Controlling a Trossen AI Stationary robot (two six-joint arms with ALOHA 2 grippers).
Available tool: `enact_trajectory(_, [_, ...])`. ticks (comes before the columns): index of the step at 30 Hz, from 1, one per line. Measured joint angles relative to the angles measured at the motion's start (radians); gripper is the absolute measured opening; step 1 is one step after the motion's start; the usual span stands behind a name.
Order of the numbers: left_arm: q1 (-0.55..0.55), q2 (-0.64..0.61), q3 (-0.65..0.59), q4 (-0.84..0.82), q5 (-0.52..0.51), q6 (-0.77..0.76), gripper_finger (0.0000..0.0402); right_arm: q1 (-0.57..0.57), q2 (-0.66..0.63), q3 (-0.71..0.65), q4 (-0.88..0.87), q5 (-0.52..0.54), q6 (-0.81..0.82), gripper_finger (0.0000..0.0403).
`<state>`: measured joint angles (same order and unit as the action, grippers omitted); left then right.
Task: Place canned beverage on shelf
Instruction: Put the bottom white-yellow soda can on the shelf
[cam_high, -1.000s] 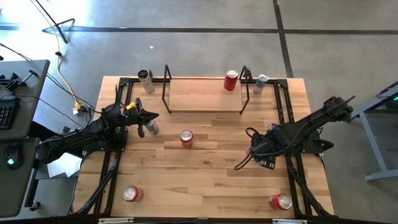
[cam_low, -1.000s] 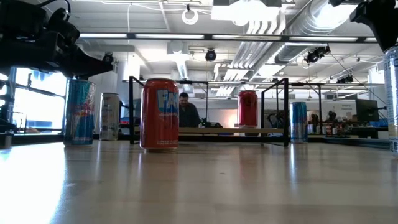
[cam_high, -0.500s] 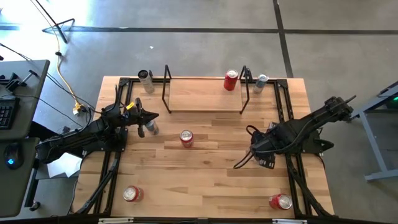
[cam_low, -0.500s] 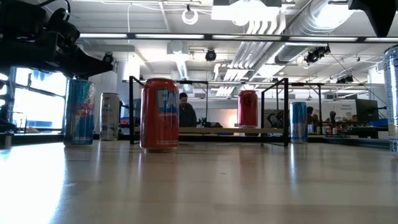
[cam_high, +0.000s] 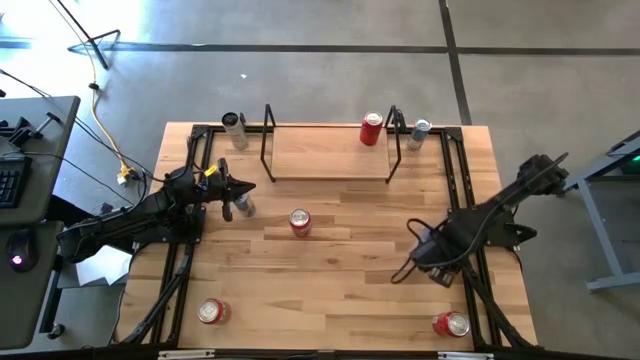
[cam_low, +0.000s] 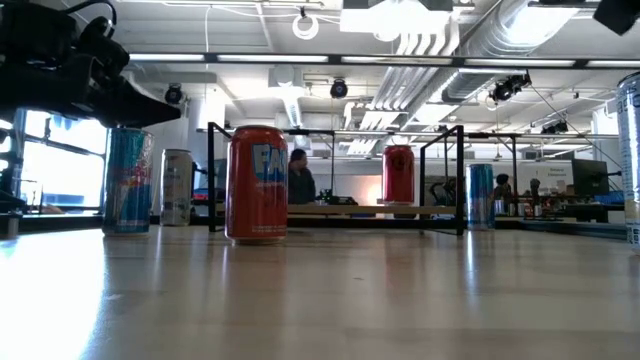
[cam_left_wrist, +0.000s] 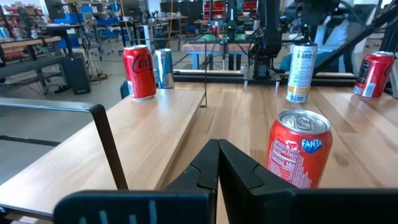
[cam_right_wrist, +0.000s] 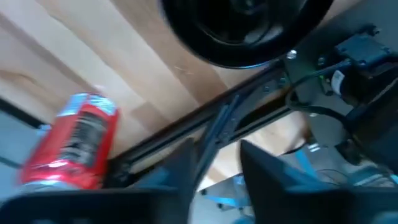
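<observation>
The shelf (cam_high: 328, 152), a light-wood plank between black rod frames, stands at the table's far middle. A red can (cam_high: 371, 129) stands upright on its right end. An orange-red Fanta can (cam_high: 299, 222) stands on the table's middle. My left gripper (cam_high: 247, 189) hovers level and shut at the left, above a blue can (cam_high: 243, 207); the Fanta can (cam_left_wrist: 298, 149) shows just beyond its fingertips (cam_left_wrist: 219, 155). My right gripper (cam_right_wrist: 217, 165) points steeply down near the right edge with a gap between its fingers and nothing in it; a red can (cam_right_wrist: 71, 143) stands on the near side of it.
A silver can (cam_high: 234, 124) stands left of the shelf and another (cam_high: 420, 132) right of it. Red cans stand at the near left (cam_high: 212, 311) and near right (cam_high: 452, 323) corners. Black rails (cam_high: 470, 280) run along the table's sides. A tall can (cam_left_wrist: 301, 73) stands near the right arm.
My right gripper has swung toward the table's near right corner, sinking a little and rolling about its own axis. No can has moved.
</observation>
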<state>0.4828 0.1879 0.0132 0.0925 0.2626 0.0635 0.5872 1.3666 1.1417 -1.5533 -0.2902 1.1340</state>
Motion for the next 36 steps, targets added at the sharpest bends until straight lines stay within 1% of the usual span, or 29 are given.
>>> enact_trajectory(1, [0.0, 0.0, 0.0, 0.0, 0.0, 0.0, 0.0, 0.006, 0.0, -0.016, 0.016, 0.013, -0.011, 0.0048])
enact_trajectory(2, [0.0, 0.0, 0.0, 0.0, 0.0, 0.0, 0.0, 0.013, 0.0, -0.03, 0.04, 0.037, -0.023, 0.0025])
enact_trajectory(3, [0.0, 0.0, 0.0, 0.0, 0.0, -0.001, 0.0, 0.018, 0.0, -0.045, 0.07, 0.068, -0.035, 0.0014])
enact_trajectory(7, [0.0, 0.0, 0.0, 0.0, 0.0, -0.006, 0.0, 0.028, 0.0, -0.105, 0.17, 0.163, -0.039, 0.0029])
enact_trajectory(12, [-0.001, 0.0, 0.0, 0.0, 0.0, -0.009, 0.0, 0.036, -0.001, -0.162, 0.277, 0.296, -0.043, 0.0004])
enact_trajectory(16, [-0.017, 0.0, 0.0, -0.002, 0.0, -0.009, 0.0, 0.035, -0.001, -0.182, 0.372, 0.398, -0.043, 0.0008])
enact_trajectory(20, [-0.04, 0.0, 0.0, -0.002, -0.002, -0.008, 0.0, 0.035, -0.001, -0.184, 0.44, 0.429, -0.061, 0.0001])
enact_trajectory(27, [-0.069, 0.0, 0.0, -0.002, -0.008, -0.007, 0.0, 0.034, -0.001, -0.181, 0.433, 0.42, -0.035, 0.0001])
enact_trajectory(32, [-0.083, 0.0, 0.0, 0.0, -0.012, -0.007, 0.0, 0.034, -0.001, -0.133, 0.422, 0.425, -0.046, 0.0])
enact_trajectory(36, [-0.095, 0.0, 0.0, 0.002, -0.013, -0.007, 0.0, -0.013, -0.001, -0.109, 0.428, 0.456, -0.077, 0.0])
